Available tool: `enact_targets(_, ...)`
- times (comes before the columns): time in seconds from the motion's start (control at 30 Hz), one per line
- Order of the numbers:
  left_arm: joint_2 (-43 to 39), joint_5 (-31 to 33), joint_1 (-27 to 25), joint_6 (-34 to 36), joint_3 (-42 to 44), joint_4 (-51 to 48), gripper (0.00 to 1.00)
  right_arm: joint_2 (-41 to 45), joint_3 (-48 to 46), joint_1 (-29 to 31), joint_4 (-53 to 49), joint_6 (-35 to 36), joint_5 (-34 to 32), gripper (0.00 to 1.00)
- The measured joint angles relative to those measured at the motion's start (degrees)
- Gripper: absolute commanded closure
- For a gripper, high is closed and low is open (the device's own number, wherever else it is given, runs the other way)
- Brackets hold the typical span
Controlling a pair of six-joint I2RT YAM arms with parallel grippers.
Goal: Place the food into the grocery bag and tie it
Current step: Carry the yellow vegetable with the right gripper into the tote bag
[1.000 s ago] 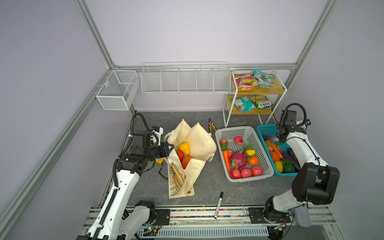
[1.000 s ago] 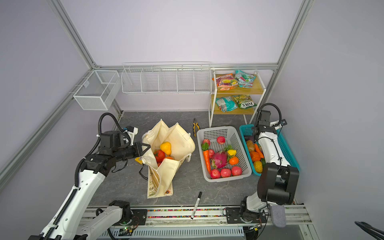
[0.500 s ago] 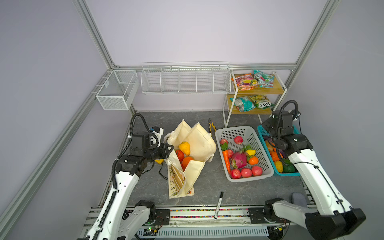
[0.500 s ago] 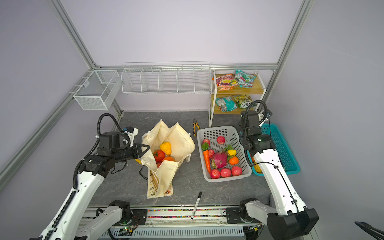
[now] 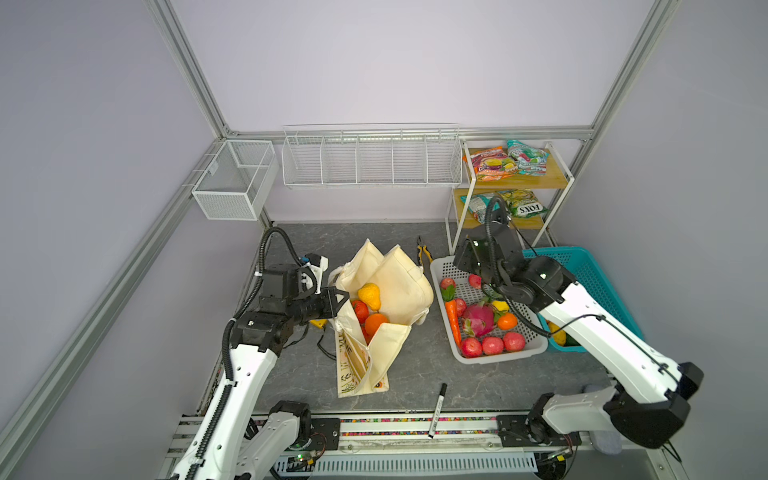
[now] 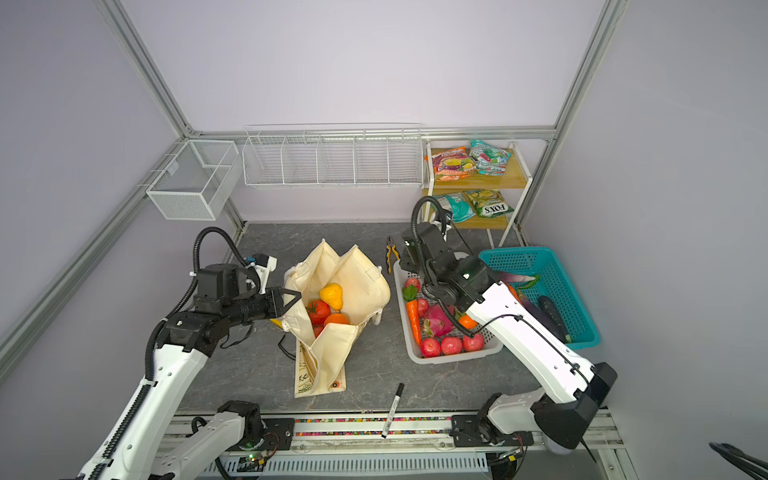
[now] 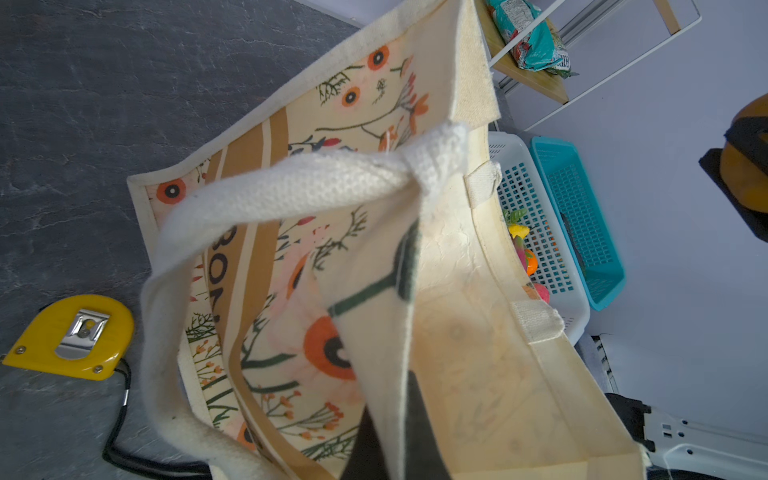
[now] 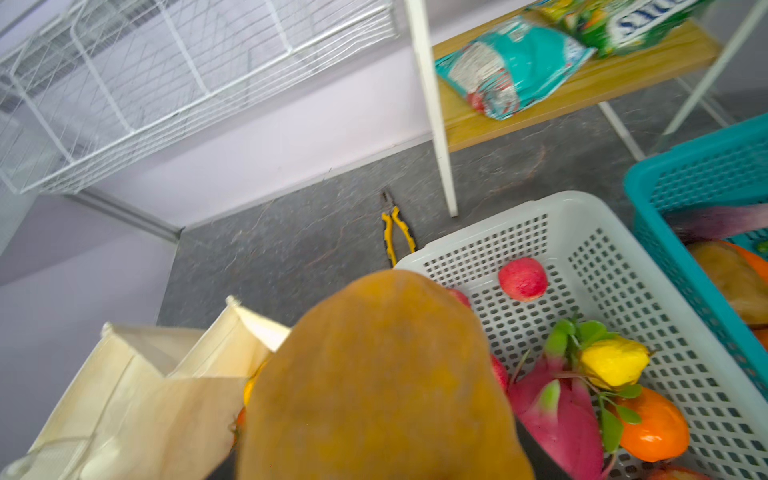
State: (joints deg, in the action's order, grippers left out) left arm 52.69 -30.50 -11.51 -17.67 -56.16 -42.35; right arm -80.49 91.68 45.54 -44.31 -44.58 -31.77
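Observation:
The cream floral grocery bag [image 5: 399,282] [image 6: 357,278] stands open left of centre. Inside lie a yellow pear [image 5: 369,294], a tomato [image 5: 360,309] and an orange [image 5: 376,323]. My left gripper [image 5: 338,300] [image 7: 395,415] is shut on the bag's near rim, the cloth [image 7: 457,291] pinched between its dark fingers. My right gripper [image 5: 467,257] [image 8: 382,465] hangs over the white basket's back left corner, shut on a brown-orange rounded food item [image 8: 374,374] that fills its wrist view. An orange-purple snack packet [image 5: 494,164] lies on the top shelf.
White basket [image 5: 536,353] of toy produce sits right of the bag, teal basket [image 5: 598,282] beyond it. Yellow-handled pliers [image 5: 423,252] lie behind the bag, a yellow tape measure [image 7: 70,336] beside it, a marker [image 5: 437,409] near the front rail. Wooden shelf [image 5: 552,180] at back right.
My right arm has swung left from the teal basket to the white basket's back corner, carrying the brown-orange item. The left gripper has kept its hold on the bag.

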Motion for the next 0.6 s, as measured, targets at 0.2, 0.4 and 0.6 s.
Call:
enact_targets(0.2,-0.52,-0.63,0.00,0.00,0.00,-0.57,1.00,-7.52,5.11,4.57,1.66,3.41,5.79,0.39)
enact_targets(0.4,-0.70,-1.09,0.00,-0.02,0.02,-0.87,1.00,-12.76,7.56,6.69,2.47,6.19,11.02,0.39)
enact_targets(0.6,-0.81,-1.42,0.00,-0.04,0.02,-0.85,1.00,-15.39,7.80,7.54,3.17,8.00,14.60,0.38)
